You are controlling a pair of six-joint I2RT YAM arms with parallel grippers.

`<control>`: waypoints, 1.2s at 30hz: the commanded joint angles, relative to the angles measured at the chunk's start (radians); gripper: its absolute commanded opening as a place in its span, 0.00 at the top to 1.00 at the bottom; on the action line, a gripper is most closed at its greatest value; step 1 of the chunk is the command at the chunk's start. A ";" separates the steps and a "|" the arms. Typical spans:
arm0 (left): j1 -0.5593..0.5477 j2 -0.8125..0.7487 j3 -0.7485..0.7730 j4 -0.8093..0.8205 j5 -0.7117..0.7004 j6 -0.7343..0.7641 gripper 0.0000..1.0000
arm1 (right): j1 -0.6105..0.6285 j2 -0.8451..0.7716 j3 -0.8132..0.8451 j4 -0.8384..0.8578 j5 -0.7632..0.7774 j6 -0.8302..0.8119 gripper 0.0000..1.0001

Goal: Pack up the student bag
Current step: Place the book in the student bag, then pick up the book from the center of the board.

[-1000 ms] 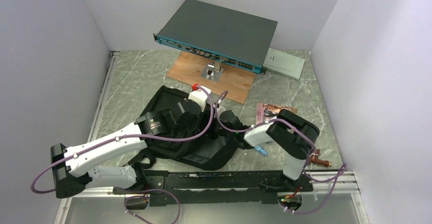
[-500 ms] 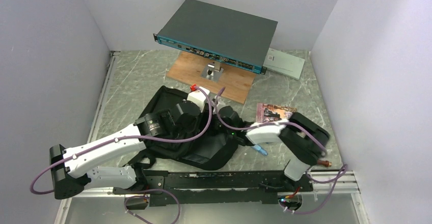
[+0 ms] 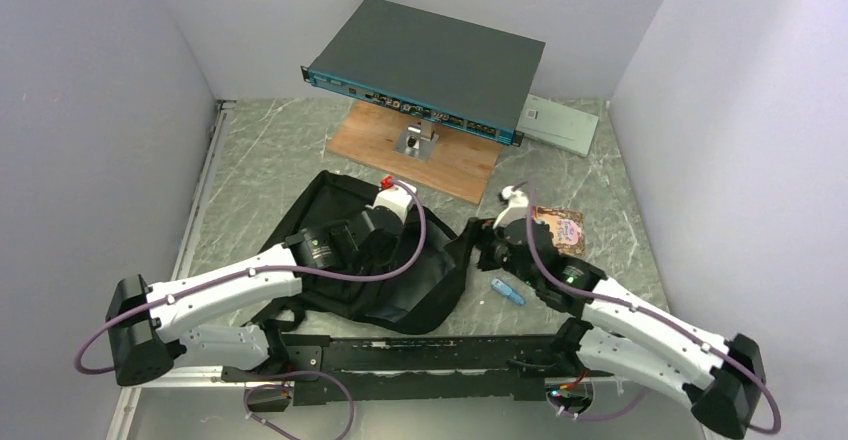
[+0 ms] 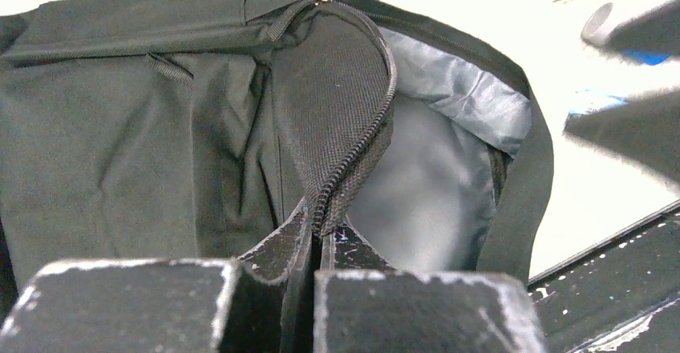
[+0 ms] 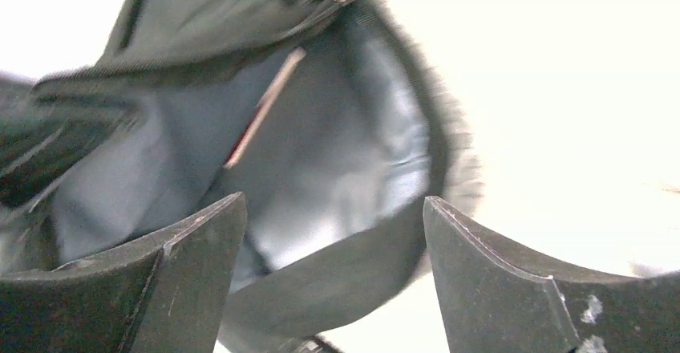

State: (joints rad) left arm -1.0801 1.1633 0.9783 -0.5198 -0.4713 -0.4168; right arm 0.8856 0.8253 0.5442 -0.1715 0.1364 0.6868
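Right hand (image 5: 334, 202) swung away from student bag (image 4: 120, 152) mouth, open, left hand (image 4: 315, 229) pinching its flap, interior blurred

Left pincer (image 4: 315, 229) clamps the student bag (image 4: 120, 152) by its zipper.

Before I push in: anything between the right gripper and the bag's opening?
Nothing. In the right wrist view the right gripper, fingers open, faces the student bag, its grey-lined opening ahead, the gap bare.
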 commanded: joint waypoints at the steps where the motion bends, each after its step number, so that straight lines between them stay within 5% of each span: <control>1: 0.005 0.015 -0.018 0.045 0.019 -0.044 1.00 | -0.192 -0.075 0.050 -0.258 0.154 -0.044 0.16; 6: 0.005 0.022 -0.036 0.071 0.077 -0.038 1.00 | -0.588 -0.073 0.023 -0.156 0.000 -0.083 0.12; 13: 0.005 0.060 -0.031 0.118 0.175 -0.026 0.94 | -0.992 0.261 0.134 0.017 -0.262 -0.076 0.11; 16: 0.005 0.062 -0.041 0.142 0.226 -0.023 0.84 | -1.070 0.338 0.164 0.032 -0.209 -0.070 0.08; 21: 0.005 0.031 -0.025 0.195 0.319 0.007 0.32 | -1.204 0.452 0.187 -0.001 -0.146 -0.136 0.07; 23: 0.005 0.020 -0.022 0.248 0.360 0.025 0.20 | -1.225 0.470 0.189 0.007 -0.110 -0.163 0.07; 30: 0.005 0.144 0.097 0.330 0.504 0.043 0.13 | -1.253 0.573 0.189 0.027 -0.089 -0.202 0.08; 36: 0.005 0.284 0.140 0.491 0.535 0.092 0.12 | -1.251 0.692 0.173 0.075 -0.312 -0.194 0.13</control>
State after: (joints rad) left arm -1.0767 1.3712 1.0626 -0.1654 0.0078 -0.3779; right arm -0.3645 1.4582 0.7097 -0.1509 -0.0326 0.5079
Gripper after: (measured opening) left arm 0.878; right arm 0.897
